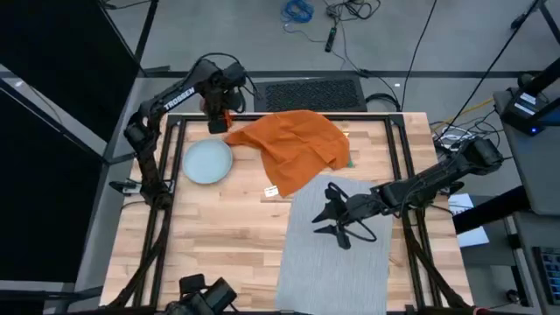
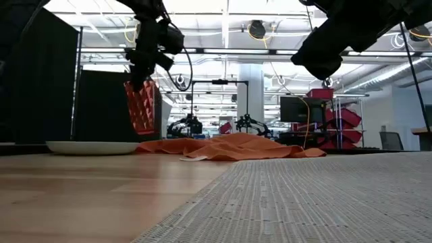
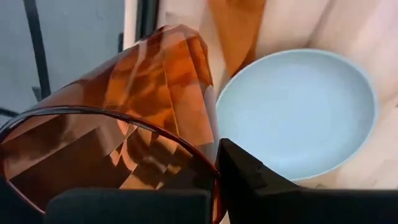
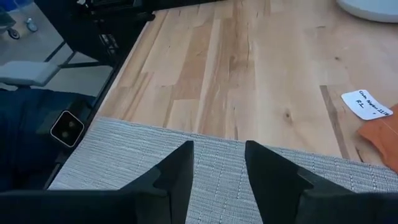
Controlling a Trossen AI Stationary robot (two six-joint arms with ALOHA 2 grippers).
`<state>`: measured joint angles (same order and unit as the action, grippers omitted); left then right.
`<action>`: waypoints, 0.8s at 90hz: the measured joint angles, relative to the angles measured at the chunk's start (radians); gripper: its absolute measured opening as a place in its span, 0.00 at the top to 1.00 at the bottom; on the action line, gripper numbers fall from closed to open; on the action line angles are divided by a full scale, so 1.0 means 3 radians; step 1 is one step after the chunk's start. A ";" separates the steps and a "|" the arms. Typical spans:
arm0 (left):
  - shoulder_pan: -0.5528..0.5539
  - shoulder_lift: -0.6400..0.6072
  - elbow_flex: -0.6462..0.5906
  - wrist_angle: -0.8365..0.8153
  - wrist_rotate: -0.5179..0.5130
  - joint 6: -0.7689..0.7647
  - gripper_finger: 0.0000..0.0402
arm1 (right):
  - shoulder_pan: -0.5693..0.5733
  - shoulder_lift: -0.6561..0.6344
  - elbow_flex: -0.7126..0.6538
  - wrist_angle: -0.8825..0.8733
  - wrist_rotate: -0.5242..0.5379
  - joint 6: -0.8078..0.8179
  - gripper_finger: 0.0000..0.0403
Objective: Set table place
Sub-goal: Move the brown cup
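Note:
My left gripper (image 1: 215, 107) is at the table's far left corner, shut on a ribbed orange tumbler (image 2: 142, 106) held above the wood. A pale-blue round plate (image 1: 207, 162) lies flat just on the near side of it. An orange napkin (image 1: 297, 144) lies crumpled at the far middle. The grey placemat (image 1: 337, 249) lies flat at the near right. My right gripper (image 1: 337, 219) hovers open over the mat's left part, touching nothing. My left gripper holds the tumbler by its rim (image 3: 208, 165). One finger (image 3: 249, 180) lies on the outside of the wall, and the other seems to be inside the opening. The fingers come from above. The tumbler hangs below them, slightly tilted and clear of the table.
A small white paper label (image 1: 271, 192) lies on the wood between the napkin and the mat. Bare tabletop (image 1: 219, 236) stretches across the near left. Black frame rails (image 1: 162, 175) run along the table's sides.

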<state>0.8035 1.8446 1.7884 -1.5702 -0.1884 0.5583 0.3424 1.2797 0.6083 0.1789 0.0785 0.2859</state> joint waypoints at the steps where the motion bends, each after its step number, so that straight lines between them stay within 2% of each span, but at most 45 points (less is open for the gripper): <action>1: 0.0004 0.0000 -0.0022 0.0000 0.0000 0.0000 1.00 | 0.0000 0.0000 0.0000 0.0003 0.0000 0.0000 0.67; 25: 0.0031 0.0007 -0.0577 0.0218 -0.0052 0.0022 1.00 | 0.0000 0.0000 0.0000 0.0039 -0.0019 0.0000 0.67; 72: 0.0116 0.0007 -0.0592 0.0412 -0.0110 0.0076 1.00 | 0.0000 0.0000 0.0000 0.0075 -0.0017 -0.0032 0.67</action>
<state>0.8382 1.8465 1.6108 -1.4467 -0.2214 0.5810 0.3424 1.2797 0.6083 0.2012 0.0734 0.2764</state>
